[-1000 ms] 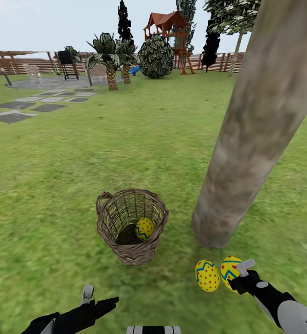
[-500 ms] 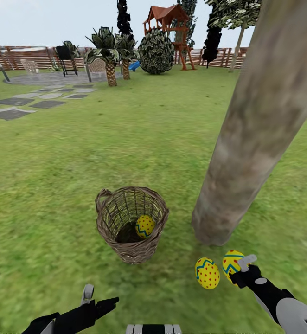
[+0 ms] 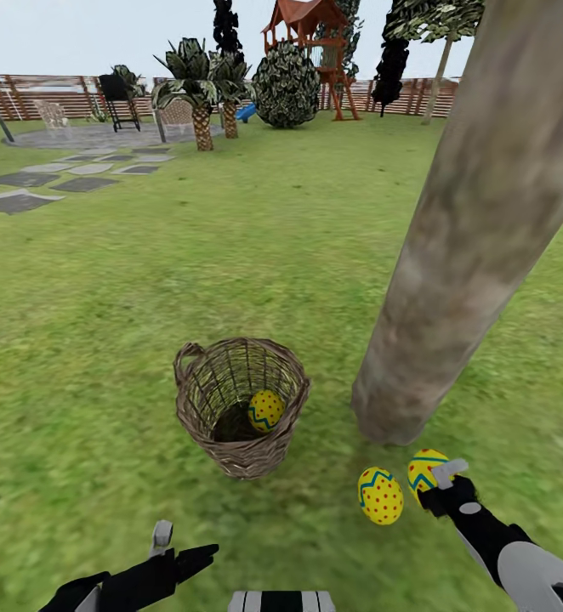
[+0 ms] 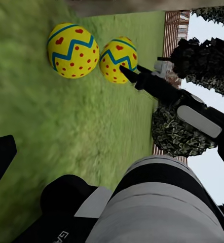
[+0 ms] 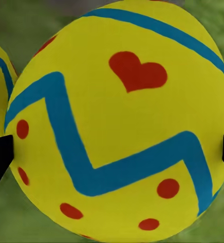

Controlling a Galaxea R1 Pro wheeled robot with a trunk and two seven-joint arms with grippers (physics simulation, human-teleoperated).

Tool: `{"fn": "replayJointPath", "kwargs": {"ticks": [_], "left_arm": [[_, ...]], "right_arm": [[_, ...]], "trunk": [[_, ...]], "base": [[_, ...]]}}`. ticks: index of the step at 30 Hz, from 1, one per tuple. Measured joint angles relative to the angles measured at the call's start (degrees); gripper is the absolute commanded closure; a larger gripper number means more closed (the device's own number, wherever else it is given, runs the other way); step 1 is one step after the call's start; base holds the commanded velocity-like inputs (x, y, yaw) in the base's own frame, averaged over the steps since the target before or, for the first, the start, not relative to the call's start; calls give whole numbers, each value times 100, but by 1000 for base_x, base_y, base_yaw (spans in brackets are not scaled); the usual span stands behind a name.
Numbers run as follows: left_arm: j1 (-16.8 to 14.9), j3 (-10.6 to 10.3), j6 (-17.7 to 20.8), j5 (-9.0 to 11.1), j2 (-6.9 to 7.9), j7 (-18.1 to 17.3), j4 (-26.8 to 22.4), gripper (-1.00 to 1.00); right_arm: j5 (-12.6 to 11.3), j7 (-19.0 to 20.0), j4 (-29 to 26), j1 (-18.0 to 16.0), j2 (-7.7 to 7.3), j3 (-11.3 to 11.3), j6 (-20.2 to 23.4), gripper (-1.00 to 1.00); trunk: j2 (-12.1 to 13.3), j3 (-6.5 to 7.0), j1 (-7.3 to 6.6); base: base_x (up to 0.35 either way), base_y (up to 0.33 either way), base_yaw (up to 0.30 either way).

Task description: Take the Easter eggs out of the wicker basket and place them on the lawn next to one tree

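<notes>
The wicker basket (image 3: 241,450) stands on the lawn (image 3: 230,255) just left of the thick tree (image 3: 477,221), with one Easter egg (image 3: 266,410) inside it. A second egg (image 3: 380,495) lies on the grass near the trunk's base. Beside it, a third egg (image 3: 421,469) sits between the fingers of my right gripper (image 3: 441,480), which is shut on it. The left wrist view has both eggs (image 4: 73,49) (image 4: 117,58) side by side on the grass. This egg (image 5: 117,126) looms large in the right wrist view, dark fingertips at both its sides. My left gripper (image 3: 175,548) hangs open and holds nothing, near the bottom left.
Grey paving slabs (image 3: 26,200) run along the far left. Short palms (image 3: 201,93), a round bush (image 3: 286,85), a wooden play tower (image 3: 303,34) and a brown slatted fence (image 3: 43,93) stand far behind. Wide grass stretches between them and the basket.
The head camera has tilted a little, shifting the whole scene. My right gripper and its egg have moved slightly toward the trunk, away from the other egg. The left arm has not moved.
</notes>
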Motion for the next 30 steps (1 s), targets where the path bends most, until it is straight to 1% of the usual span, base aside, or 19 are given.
{"fn": "replayJointPath", "kwargs": {"ticks": [2,8,9,11,13,19,28,30], "left_arm": [[0,0,0,0,0,0,0,-100],[0,0,0,-1,0,12,10,-100],[0,0,0,0,0,16,9,-100],[0,0,0,0,0,6,15,-100],[0,1,0,5,0,1,15,-100],[0,0,0,9,0,0,24,-100],[0,0,0,17,0,-8,9,-100],[0,0,0,17,0,-9,8,-100]], "right_arm": [[-1,-19,-28,-49,66,0,13,100],[-9,-38,-33,-79,82,-2,13,100],[-11,-97,-35,-79,82,-6,12,100],[-4,-389,-35,-79,81,-4,5,100],[-2,-496,-35,-79,81,-1,2,100],[-1,-515,-35,-79,81,0,2,100],[30,-458,19,-79,97,24,28,100],[31,-390,40,-79,99,30,48,100]], "trunk": [[0,0,0],[-4,-66,8],[-4,-67,8],[-4,-67,8],[-4,-67,8],[-4,-67,8],[-4,-67,8],[-4,-67,8]], "base": [[0,0,0],[0,0,0],[0,0,0],[0,0,0],[0,0,0],[0,0,0],[0,0,0],[0,0,0]]}}
